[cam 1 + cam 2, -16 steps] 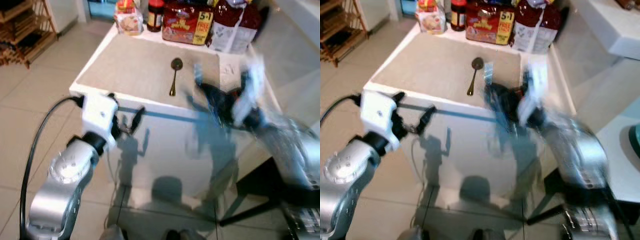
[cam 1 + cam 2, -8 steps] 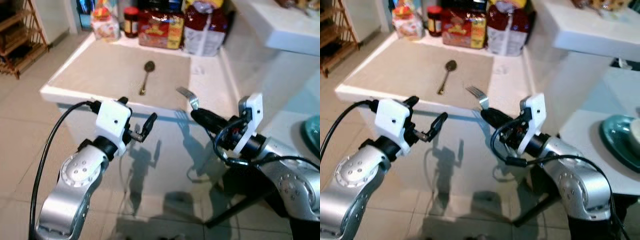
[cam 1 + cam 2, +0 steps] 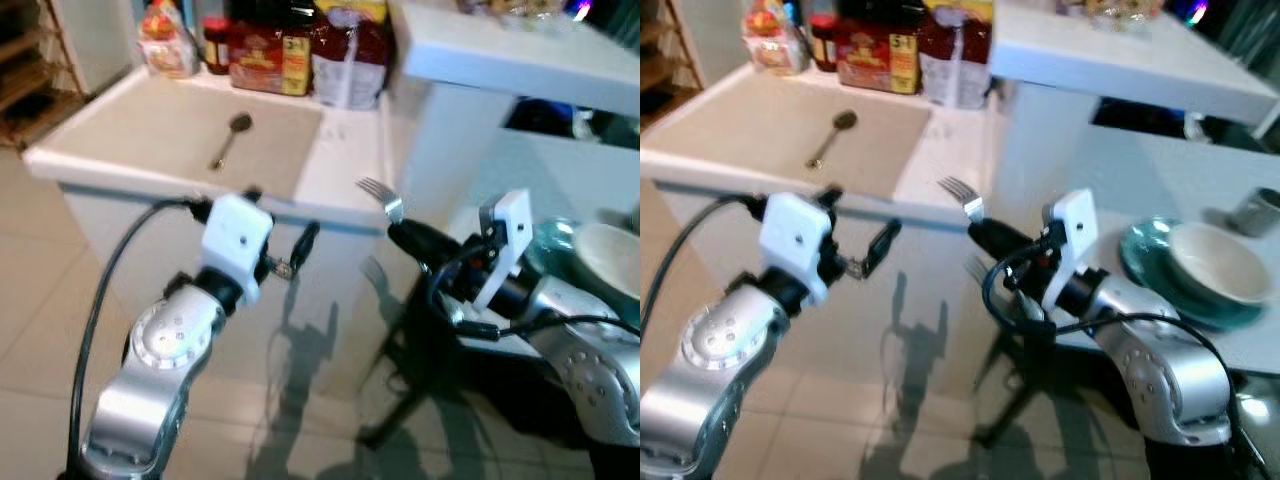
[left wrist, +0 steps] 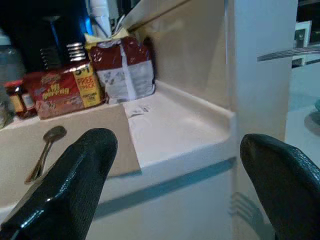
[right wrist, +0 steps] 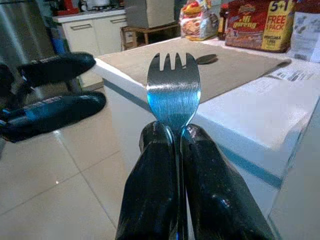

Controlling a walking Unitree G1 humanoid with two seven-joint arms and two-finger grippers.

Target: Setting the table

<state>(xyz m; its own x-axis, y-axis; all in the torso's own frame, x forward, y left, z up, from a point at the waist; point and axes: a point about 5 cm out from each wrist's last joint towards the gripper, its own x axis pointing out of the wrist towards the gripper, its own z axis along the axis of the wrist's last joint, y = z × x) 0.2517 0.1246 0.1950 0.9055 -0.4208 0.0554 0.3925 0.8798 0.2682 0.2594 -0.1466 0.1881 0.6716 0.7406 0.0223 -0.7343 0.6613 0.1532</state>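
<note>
So we're in the carry step of setting the table. The right tool [image 3: 975,226] has its two black fingers pinched together on the handle of a fork [image 5: 173,90], tines pointing forward, about level, held out in the air in front of the robot, off the corner of the white desk [image 3: 340,190]. It's not touching anything; it just hangs there between the white desk and the second desk [image 3: 1160,180] over on the robot's right.

The left tool [image 3: 290,260] is empty, fingers spread apart, parked low in front of the white desk's edge. Doesn't look like it has a job right now.

What's already laid out: a spoon [image 3: 229,137] lies on the beige mat [image 3: 170,130] on the white desk, with food packets [image 3: 878,58] lined up along the back. On the right-hand desk sits a teal plate [image 3: 1148,270] with a pale bowl [image 3: 1217,262] on it, and something that might be a metal cup [image 3: 1251,212] further back, though it's too small to be sure.

My guess is the fork goes down beside that plate and bowl, since that's the place setting. For that, the right arm needs to swing further right, get over a bare patch of desk just beside the plate, keep the fork flat, lower it until it rests, then part the fingers. Main thing to watch is not clipping the plate rim on the way down.
</note>
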